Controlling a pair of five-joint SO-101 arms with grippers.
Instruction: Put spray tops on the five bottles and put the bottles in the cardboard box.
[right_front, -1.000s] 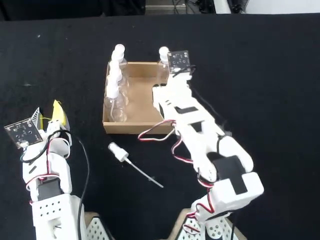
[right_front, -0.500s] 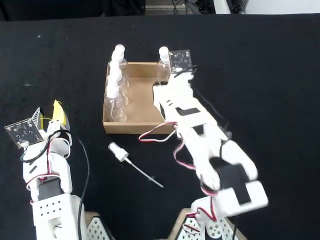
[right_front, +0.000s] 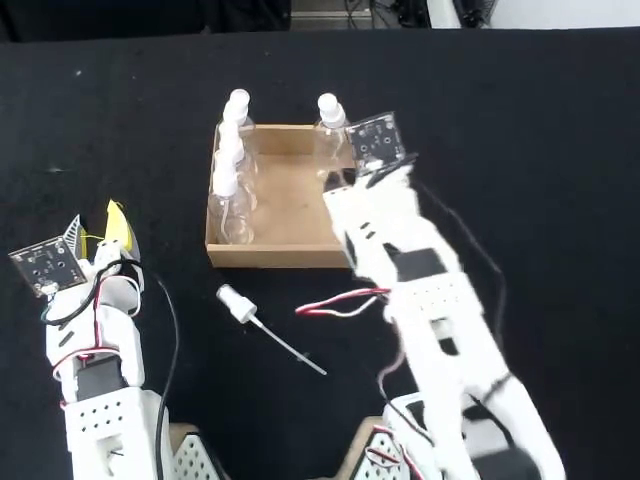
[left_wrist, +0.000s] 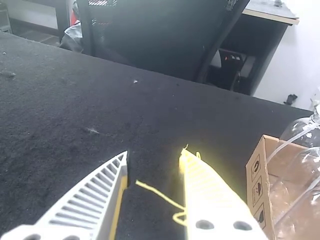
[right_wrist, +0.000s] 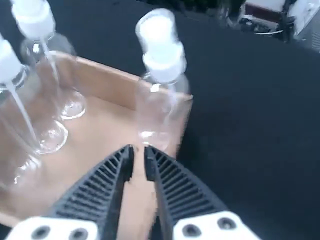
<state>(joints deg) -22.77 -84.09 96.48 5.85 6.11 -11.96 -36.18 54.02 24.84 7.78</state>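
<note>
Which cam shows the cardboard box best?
High view: nearly the whole cardboard box from above, walls and floor. Right wrist view shows part of its floor and a wall; left wrist view catches one outer corner.

The cardboard box (right_front: 290, 205) stands mid-bench (right_front: 520, 150) toward the far edge, with a row of bottles (right_front: 228, 175) along its left wall and a single bottle (right_front: 328, 130) in its far right corner. A spray top (right_front: 238, 303) lies just before the box. The right claw (right_wrist: 137, 150) hangs over the box's right side, and the left claw (left_wrist: 152, 160) is well apart toward the left edge.
</note>
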